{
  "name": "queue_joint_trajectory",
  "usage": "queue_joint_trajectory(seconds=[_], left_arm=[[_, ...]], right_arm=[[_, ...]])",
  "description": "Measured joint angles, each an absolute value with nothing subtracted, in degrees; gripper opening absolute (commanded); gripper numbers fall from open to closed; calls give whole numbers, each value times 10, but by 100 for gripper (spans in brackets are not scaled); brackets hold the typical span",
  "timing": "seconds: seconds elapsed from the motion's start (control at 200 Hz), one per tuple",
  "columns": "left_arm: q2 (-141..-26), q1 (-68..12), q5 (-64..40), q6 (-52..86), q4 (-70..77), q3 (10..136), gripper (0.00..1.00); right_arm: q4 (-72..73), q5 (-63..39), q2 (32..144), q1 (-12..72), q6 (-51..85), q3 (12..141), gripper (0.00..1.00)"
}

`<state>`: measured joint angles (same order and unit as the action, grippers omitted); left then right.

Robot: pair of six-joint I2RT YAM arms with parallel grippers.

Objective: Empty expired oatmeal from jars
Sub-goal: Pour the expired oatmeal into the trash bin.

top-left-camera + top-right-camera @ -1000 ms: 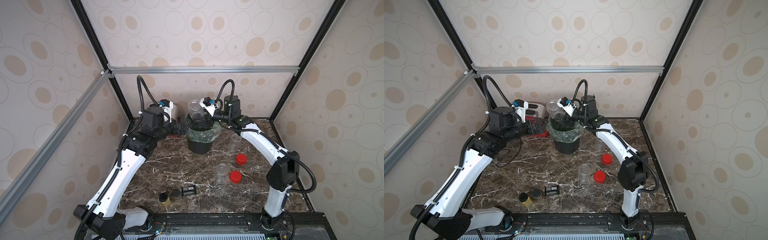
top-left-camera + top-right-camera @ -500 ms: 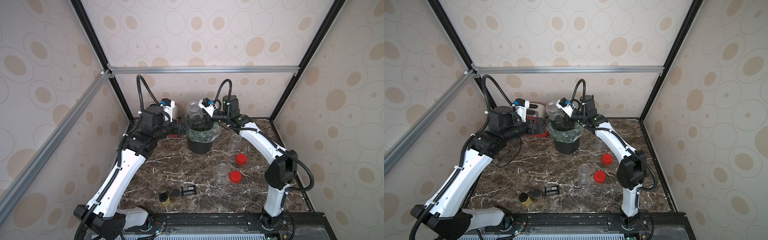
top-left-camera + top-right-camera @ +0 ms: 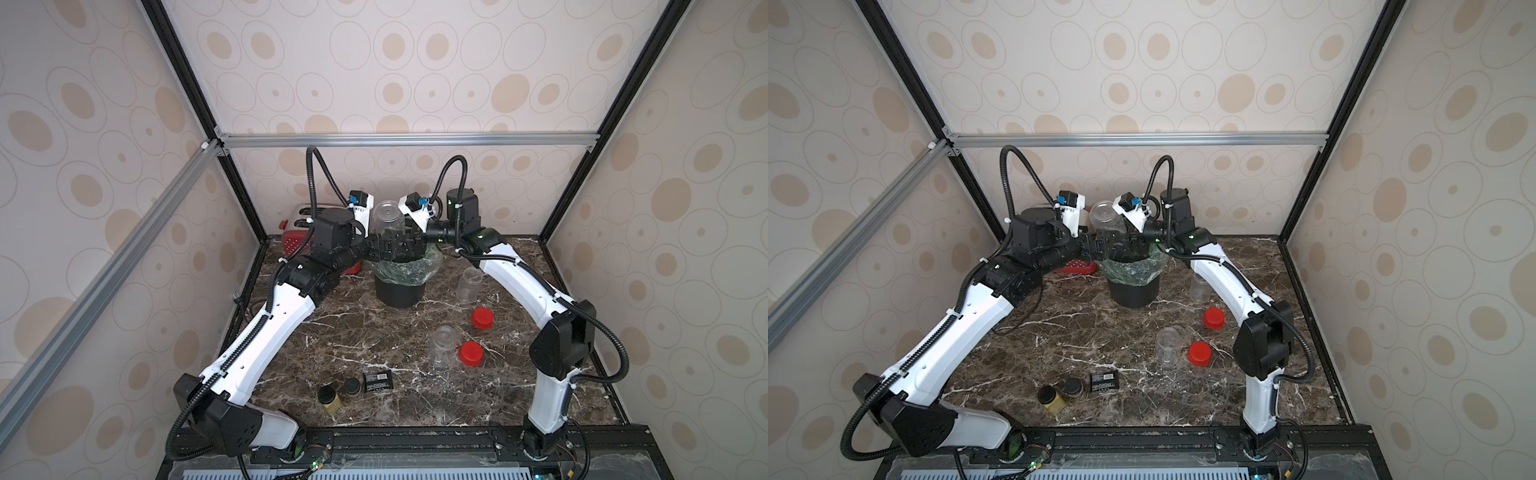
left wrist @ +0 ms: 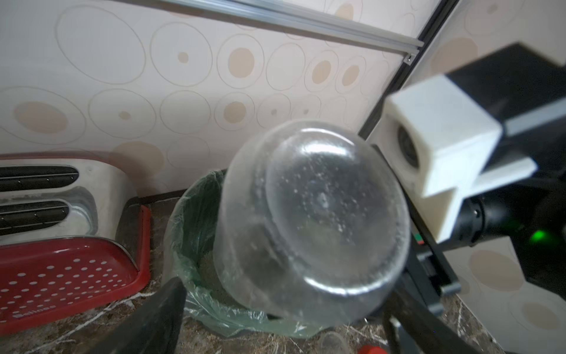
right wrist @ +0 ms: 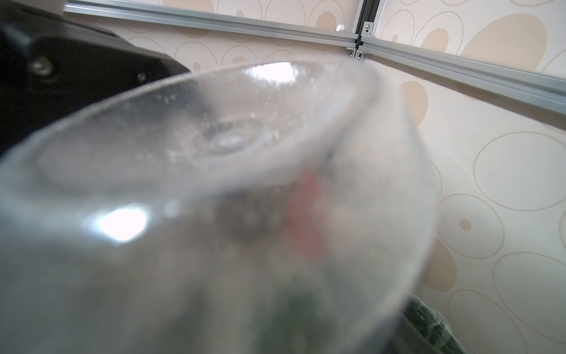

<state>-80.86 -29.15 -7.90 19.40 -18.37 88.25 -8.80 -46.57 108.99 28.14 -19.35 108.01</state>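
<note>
A clear jar (image 3: 388, 218) (image 3: 1106, 218) hangs upside down over the black bin (image 3: 399, 291) (image 3: 1133, 293), base up and neck down. My right gripper (image 3: 409, 245) (image 3: 1129, 245) is shut on its lower part. In the right wrist view the jar (image 5: 214, 184) fills the picture and hides the fingers. My left gripper (image 3: 384, 247) (image 4: 284, 294) is open, with its fingers on either side of the jar (image 4: 312, 226) and a gap showing at one finger. Only dusty specks cling inside the jar. Beige oatmeal (image 4: 208, 266) lies in the green bin liner (image 4: 190, 220).
Two empty clear jars (image 3: 468, 284) (image 3: 442, 347) stand right of the bin, with two red lids (image 3: 482, 319) (image 3: 470, 353) beside them. Two black-lidded spice jars (image 3: 328, 395) (image 3: 352, 386) and a black packet (image 3: 377, 381) sit near the front. A toaster (image 4: 46, 190) with a red side is at back left.
My left gripper has moved right, up to the upturned jar, and its jaws have narrowed slightly. The right gripper has kept the jar over the bin.
</note>
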Motion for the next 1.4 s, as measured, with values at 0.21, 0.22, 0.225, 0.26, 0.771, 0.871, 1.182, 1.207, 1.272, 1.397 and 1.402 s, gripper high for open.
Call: queue_joint_trajectory(seconds=[0.21, 0.22, 0.225, 0.26, 0.771, 0.871, 1.182, 1.207, 1.272, 1.397, 1.402], left_arm=[[-820, -292, -71, 199, -116, 878, 94], [-821, -291, -71, 199, -112, 878, 94], [-822, -291, -71, 200, -111, 878, 94], [-825, -291, -71, 201, -103, 878, 93], [-861, -293, -64, 208, -55, 881, 65], [-870, -293, -62, 214, -49, 885, 57], [-910, -294, -3, 279, -39, 891, 35], [-915, -294, 7, 288, -39, 891, 33], [-933, -293, 35, 312, -42, 892, 31], [-967, -287, 70, 354, -58, 904, 31], [-968, -287, 70, 355, -59, 905, 31]], right_arm=[[-81, -468, 1090, 282, -188, 1080, 24], [-81, -468, 1090, 282, -187, 1080, 24], [-81, -468, 1090, 282, -187, 1080, 24], [-81, -467, 1090, 282, -187, 1080, 24], [-92, -438, 1090, 276, -183, 1080, 26], [-92, -432, 1091, 272, -182, 1080, 34], [-70, -399, 1092, 270, -176, 1050, 93], [-63, -396, 1092, 271, -175, 1047, 95], [-46, -388, 1092, 271, -174, 1037, 99], [-19, -368, 1082, 271, -165, 1000, 99], [-18, -367, 1081, 271, -164, 999, 99]])
